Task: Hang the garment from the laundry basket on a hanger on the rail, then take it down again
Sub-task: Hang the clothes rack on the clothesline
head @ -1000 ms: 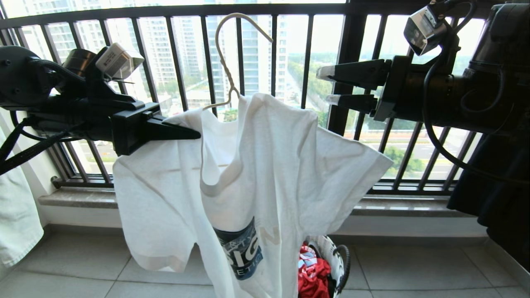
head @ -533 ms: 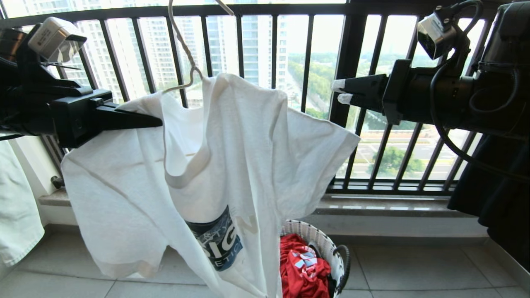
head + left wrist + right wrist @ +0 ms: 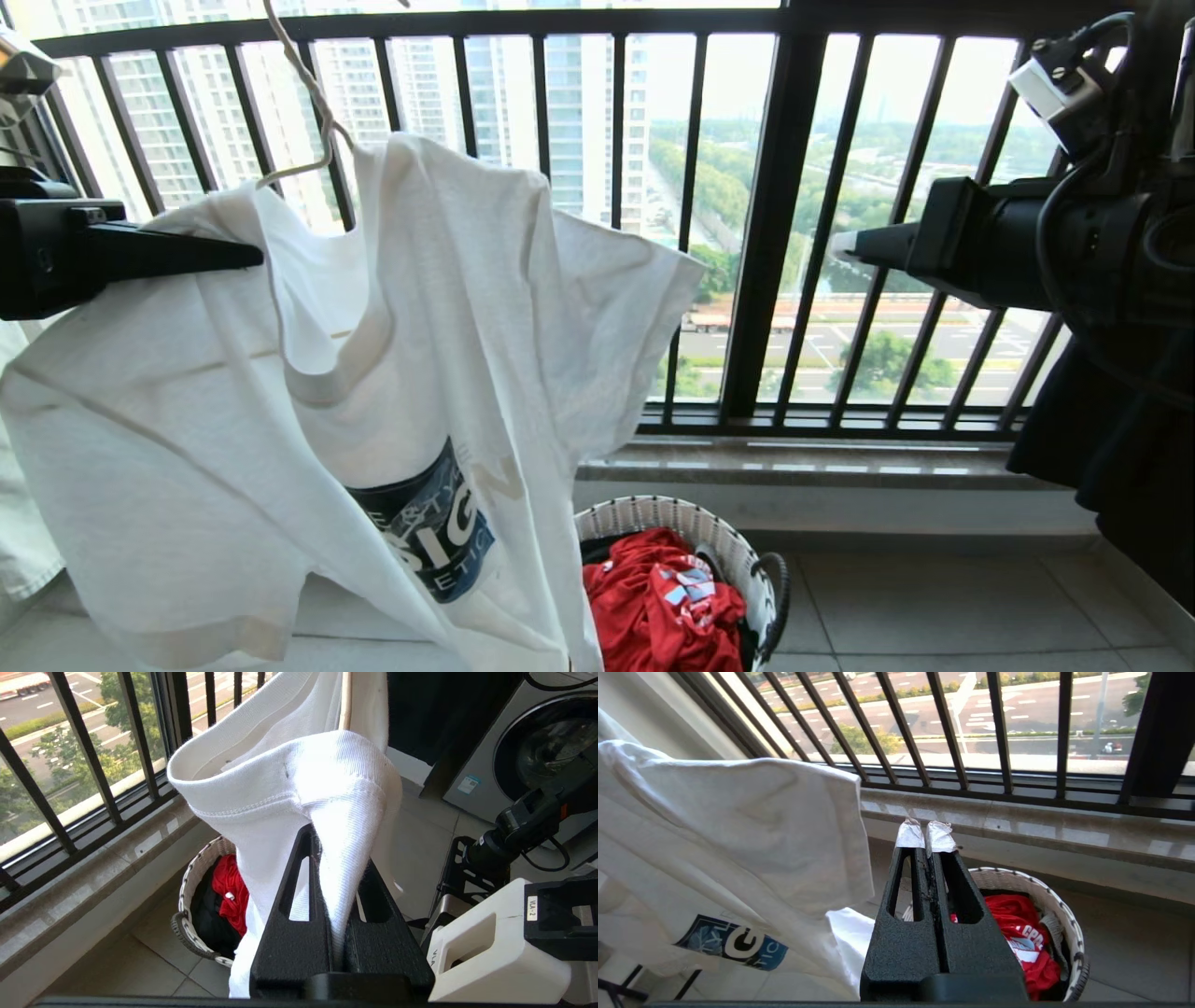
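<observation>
Left gripper (image 3: pixel 338 868) clamped on the garment (image 3: pixel 308 401) — hanger (image 3: pixel 303 112) inside. Right gripper (image 3: pixel 926 837) fingers together, empty — above the laundry basket (image 3: pixel 747 551).

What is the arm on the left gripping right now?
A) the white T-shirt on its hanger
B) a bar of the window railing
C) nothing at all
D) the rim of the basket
A: in the left wrist view the left gripper is shut on a fold of the white T-shirt, which is draped over the thin hanger.
</observation>
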